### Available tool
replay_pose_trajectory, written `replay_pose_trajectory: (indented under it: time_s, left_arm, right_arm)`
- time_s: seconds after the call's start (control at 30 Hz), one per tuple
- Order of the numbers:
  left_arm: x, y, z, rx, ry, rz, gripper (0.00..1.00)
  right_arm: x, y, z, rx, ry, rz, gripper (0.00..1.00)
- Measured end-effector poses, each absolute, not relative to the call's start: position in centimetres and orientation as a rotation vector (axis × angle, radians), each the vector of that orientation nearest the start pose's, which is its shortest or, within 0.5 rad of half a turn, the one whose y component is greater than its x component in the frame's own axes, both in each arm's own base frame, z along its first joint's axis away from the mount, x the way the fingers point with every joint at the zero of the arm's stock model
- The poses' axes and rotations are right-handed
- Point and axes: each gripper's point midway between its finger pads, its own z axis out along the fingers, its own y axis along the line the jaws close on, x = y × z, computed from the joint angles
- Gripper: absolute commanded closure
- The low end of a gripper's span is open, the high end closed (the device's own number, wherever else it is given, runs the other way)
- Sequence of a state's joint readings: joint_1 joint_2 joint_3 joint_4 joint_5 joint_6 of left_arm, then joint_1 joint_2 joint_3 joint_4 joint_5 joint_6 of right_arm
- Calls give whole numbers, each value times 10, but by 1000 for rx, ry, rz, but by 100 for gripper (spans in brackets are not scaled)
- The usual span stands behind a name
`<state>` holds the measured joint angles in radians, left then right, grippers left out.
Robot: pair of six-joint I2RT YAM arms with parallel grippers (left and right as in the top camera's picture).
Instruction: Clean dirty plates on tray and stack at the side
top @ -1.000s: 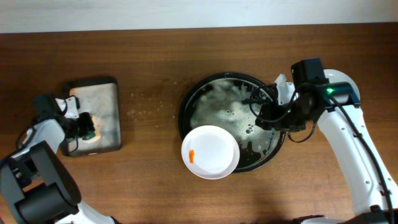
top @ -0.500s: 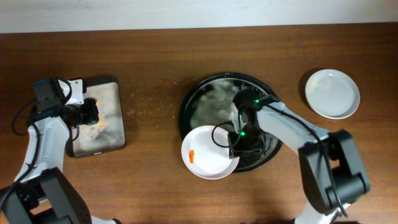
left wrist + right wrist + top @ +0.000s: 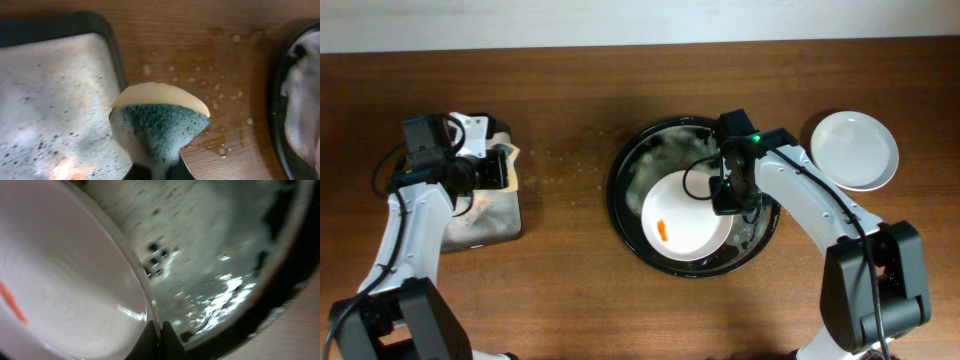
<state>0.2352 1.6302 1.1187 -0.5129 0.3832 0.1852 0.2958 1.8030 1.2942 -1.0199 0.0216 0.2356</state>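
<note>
We hold the right pincer (image 3: 724,197) clamped on the rim of the smeared plate (image 3: 685,215), steadying it inside the black tray (image 3: 615,190), which contains the suds. The left pincer (image 3: 496,167) grips the sponge (image 3: 159,125) over the small tray (image 3: 485,215), ready to wipe. One clean plate (image 3: 854,150) rests aside on the worktop (image 3: 560,280).

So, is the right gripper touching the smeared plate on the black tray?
Touching. The right wrist view shows the right gripper with jaws closed on the rim of the plate, no gap, over the wet tray.
</note>
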Motion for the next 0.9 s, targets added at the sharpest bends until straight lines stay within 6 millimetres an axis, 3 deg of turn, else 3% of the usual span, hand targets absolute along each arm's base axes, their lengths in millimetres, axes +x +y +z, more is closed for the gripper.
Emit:
replay_pose_trajectory:
  time_s: [0.13,0.3,0.4,0.43,0.5,0.57,0.67,0.73,0.77,0.9]
  left_arm:
    - [404,6,111,151,2513,-368,100]
    - [401,-68,118,374,2469,-522,100]
    - [404,-100,125,423,2423,-577,100]
    - [407,-107,129,413,2405,-590,100]
    - [409,-124,135,401,2389,-624,100]
    - [406,-145,138,406,2379,-667,100]
    - [398,-173,140,442,2377,-714,100]
    - [393,-185,140,459,2381,-732,100]
    - [391,-188,140,449,2390,-732,100]
    - [389,-195,138,398,2416,-739,100]
  right_arm:
    - [328,75,60,40,3051,-177,96]
    - [321,74,59,266,3057,-183,96]
    - [308,80,59,364,3110,-125,95]
    - [305,81,59,406,3118,-116,89]
    - [299,84,59,522,3127,-97,44]
    - [298,88,59,601,3123,-60,36]
    - [311,90,58,547,3092,-1,39]
    - [332,88,60,371,3053,82,55]
    - [339,85,60,256,3043,101,57]
    - [340,79,54,27,3067,124,63]
